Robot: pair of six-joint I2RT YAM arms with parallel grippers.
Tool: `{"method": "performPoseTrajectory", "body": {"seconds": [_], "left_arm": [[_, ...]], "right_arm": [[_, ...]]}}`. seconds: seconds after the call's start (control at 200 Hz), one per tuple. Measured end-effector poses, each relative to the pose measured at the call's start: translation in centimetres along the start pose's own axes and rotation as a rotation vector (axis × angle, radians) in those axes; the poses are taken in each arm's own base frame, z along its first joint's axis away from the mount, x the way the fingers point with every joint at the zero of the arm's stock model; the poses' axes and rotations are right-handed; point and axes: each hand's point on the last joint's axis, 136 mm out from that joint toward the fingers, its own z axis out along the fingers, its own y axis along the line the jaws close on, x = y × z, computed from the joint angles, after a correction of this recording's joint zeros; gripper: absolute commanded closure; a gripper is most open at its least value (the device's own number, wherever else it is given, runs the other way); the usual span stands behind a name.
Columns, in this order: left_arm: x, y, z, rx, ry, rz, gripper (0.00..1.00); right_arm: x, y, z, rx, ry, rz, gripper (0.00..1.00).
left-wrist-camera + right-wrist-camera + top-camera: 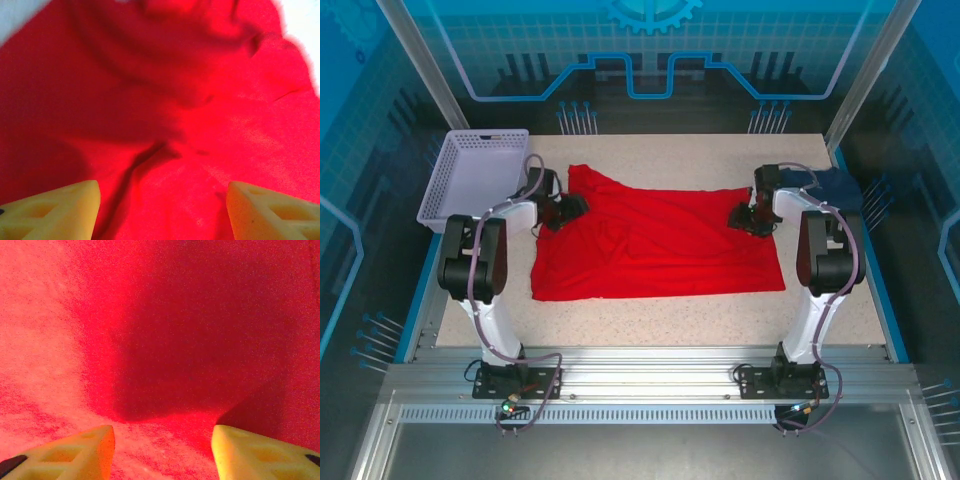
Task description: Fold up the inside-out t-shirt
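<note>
Red t-shirt (pixel 655 245) lies spread on the table, far-left corner rumpled. My left gripper (pixel 162 190) is low over that far-left part, jaws wide apart, nothing btwn them, wrinkled cloth below. My right gripper (pixel 162 430) is at the shirt's far-right edge, jaws apart too, flat cloth underneath, no grip. White basket (pixel 475 175) far left; navy garment (pixel 835 185) far right.
</note>
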Motion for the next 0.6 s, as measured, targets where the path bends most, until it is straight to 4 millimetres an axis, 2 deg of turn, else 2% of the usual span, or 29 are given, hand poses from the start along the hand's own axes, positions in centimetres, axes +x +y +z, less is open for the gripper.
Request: {"method": "performPoseTrajectory", "body": {"seconds": [0.12,0.195,0.465,0.6], "left_arm": [[0.9,0.3,-0.6,0.016,-0.016,0.003,0.32],[2.3,1.0,-0.9,0.016,-0.011,0.002,0.32],[6.4,2.4,-3.4,0.033,-0.023,-0.012,0.32],[6.8,2.3,-3.8,0.032,-0.017,-0.015,0.31]], "right_arm": [[0.3,-0.3,-0.1,0.0,0.001,-0.004,0.45],[0.9,-0.6,-0.3,0.008,0.006,-0.008,0.45],[4.4,-2.0,-1.2,0.044,0.043,-0.013,0.45],[5.5,-2.4,-1.7,0.049,0.045,-0.013,0.45]]}}
